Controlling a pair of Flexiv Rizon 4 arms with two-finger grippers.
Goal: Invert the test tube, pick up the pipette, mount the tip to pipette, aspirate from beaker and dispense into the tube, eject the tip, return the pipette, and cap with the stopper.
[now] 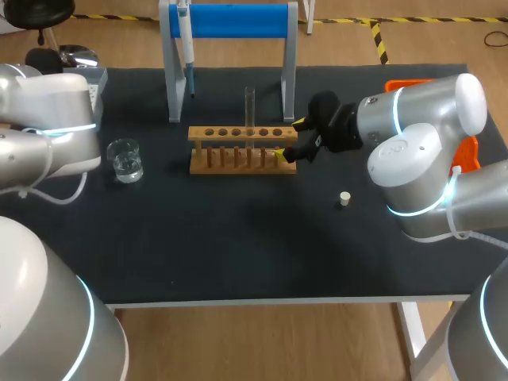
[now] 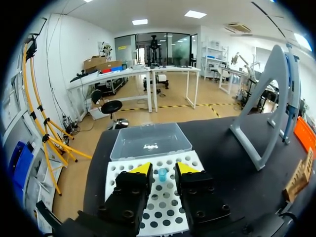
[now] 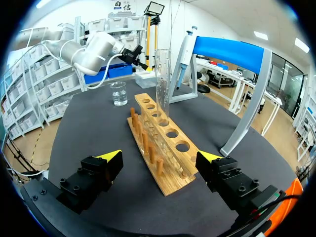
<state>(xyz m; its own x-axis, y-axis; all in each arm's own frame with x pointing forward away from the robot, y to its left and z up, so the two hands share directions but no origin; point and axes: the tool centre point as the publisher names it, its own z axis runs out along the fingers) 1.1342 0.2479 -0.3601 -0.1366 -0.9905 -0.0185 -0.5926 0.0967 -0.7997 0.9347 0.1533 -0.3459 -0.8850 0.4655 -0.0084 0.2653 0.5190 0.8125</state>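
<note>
seemingly the tube-inverting step; right gripper (image 3: 160, 157) released, fingers wide apart at the end of the rack (image 1: 242, 134); next, advance and clasp the test tube (image 3: 163, 84); left gripper (image 2: 163, 169) likewise unclenched.

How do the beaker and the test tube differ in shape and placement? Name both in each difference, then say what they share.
The beaker is short and wide; the test tube is tall and slim. The beaker stands directly on the table; the test tube stands in a hole of the wooden rack. Both are clear and upright.
</note>
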